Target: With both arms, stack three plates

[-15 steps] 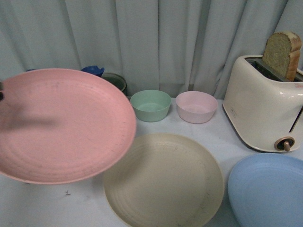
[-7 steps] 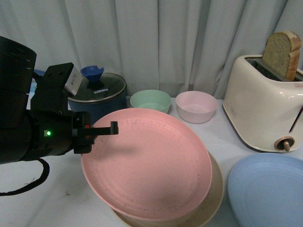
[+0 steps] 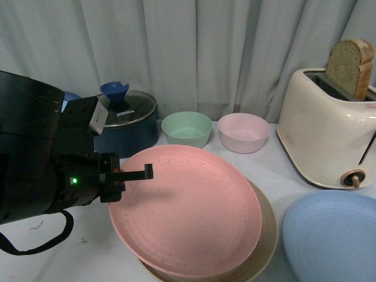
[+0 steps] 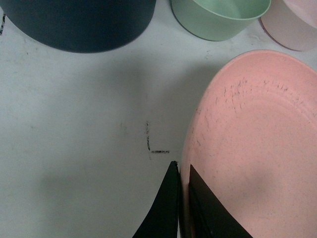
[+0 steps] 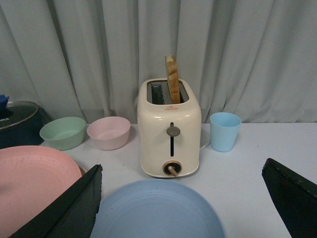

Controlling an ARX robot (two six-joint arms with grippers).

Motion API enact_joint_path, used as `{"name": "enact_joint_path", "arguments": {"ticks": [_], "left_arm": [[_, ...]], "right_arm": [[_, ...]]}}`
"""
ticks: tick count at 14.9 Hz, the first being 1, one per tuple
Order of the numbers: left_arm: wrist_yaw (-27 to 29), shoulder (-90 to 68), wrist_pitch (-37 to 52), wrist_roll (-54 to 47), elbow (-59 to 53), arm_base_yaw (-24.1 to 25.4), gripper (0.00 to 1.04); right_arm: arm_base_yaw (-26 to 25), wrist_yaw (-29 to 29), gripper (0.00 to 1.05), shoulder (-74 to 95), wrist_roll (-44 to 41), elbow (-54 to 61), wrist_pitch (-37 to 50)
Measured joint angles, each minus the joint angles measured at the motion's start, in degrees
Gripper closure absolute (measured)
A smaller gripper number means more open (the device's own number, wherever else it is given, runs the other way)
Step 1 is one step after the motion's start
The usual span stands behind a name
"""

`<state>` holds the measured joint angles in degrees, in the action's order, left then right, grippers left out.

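My left gripper (image 3: 147,172) is shut on the left rim of the pink plate (image 3: 194,211). That plate hangs slightly tilted right over the cream-beige plate (image 3: 267,235), of which only the right rim shows. I cannot tell whether the two touch. In the left wrist view the black fingers (image 4: 168,208) of the left gripper (image 4: 182,171) pinch the edge of the pink plate (image 4: 257,139). The light blue plate (image 3: 332,235) lies on the table at the right. Short of this blue plate (image 5: 156,210), on the near side, my right gripper (image 5: 182,166) stands wide open, holding nothing.
A cream toaster (image 3: 323,138) holding a bread slice stands at the right rear. A green bowl (image 3: 187,130) and a pink bowl (image 3: 244,132) sit by the curtain. A dark blue lidded pot (image 3: 126,120) is behind the left arm, and a blue cup (image 5: 225,131) stands beside the toaster.
The pink plate has swung from high at the left, down and to the right, over the cream-beige plate. The left arm has come into view and edged right.
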<state>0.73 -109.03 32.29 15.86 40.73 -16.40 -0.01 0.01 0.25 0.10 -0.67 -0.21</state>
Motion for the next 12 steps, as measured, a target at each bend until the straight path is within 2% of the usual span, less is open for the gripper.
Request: {"name": "enact_joint_path", "arguments": {"ticks": [2, 5, 12], "left_arm": [[0.11, -1.95, 2.8, 2.69, 0.2, -0.7, 1.01], [-1.95, -2.23, 2.73, 7.04, 0.44, -1.03, 0.74], [-3.52, -0.26, 2.91, 9.25, -0.76, -1.57, 0.38]], "right_arm": [[0.0, 0.02, 0.06, 0.0, 0.0, 0.0, 0.0], [0.0, 0.0, 0.06, 0.0, 0.0, 0.0, 0.02], [0.0, 0.0, 0.06, 0.0, 0.0, 0.0, 0.0]]}}
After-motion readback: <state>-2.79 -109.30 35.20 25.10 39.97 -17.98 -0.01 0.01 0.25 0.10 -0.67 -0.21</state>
